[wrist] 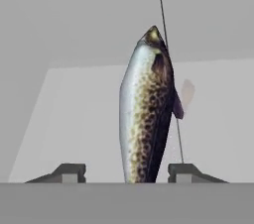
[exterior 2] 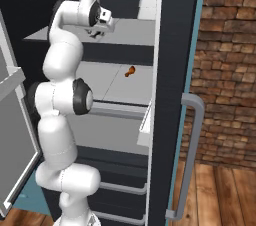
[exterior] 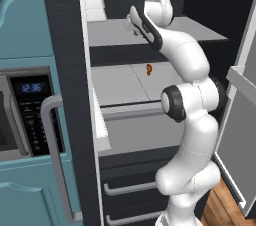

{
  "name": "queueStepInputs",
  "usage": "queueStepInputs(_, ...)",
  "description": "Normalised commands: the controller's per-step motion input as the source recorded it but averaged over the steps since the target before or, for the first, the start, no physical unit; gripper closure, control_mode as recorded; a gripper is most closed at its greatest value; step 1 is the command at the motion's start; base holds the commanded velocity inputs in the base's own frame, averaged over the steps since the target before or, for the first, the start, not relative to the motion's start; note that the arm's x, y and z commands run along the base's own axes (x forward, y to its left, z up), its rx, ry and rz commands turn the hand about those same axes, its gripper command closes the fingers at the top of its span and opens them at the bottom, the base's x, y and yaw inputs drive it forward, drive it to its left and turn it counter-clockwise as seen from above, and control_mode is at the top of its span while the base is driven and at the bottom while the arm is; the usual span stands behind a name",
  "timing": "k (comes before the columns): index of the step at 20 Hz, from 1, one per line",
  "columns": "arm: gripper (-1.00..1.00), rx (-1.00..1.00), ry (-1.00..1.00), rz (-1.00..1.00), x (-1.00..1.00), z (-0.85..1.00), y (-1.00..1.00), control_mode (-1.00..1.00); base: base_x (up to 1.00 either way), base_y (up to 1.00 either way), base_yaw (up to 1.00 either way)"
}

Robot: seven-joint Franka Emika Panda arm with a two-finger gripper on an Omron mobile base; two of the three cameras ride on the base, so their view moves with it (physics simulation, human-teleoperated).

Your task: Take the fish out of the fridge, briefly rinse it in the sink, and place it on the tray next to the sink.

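The fish [wrist: 147,114] lies on the fridge [exterior: 65,95] shelf [wrist: 89,119] straight ahead of the hand [wrist: 126,171], its long axis running away between the parted fingers [wrist: 69,172], neither visibly touching it.

The fish [wrist: 145,119] is silvery along one flank, dark brown with pale speckles along the other. The fridge [exterior: 65,45] is charcoal with pale grey shelves [exterior: 125,82]; a small orange item [exterior: 149,69] lies there.
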Motion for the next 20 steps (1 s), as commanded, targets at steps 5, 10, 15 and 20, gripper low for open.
queueStepInputs(5, 1.0, 0.04, 0.0, 0.0, -0.02, 0.0, -0.1, -1.0, 0.0, 0.0, 0.0)
queueStepInputs(10, 1.0, -0.05, -0.16, 0.0, -0.59, 0.24, 0.0, -1.0, 0.0, 0.0, 0.0)
queueStepInputs(15, 1.0, -0.13, -0.31, 0.0, -1.0, 0.36, 0.01, -1.0, 0.0, 0.0, 0.0)
queueStepInputs(20, 1.0, 0.0, -0.02, -0.03, -1.0, -0.23, 0.19, -1.0, 0.0, 0.0, 0.0)
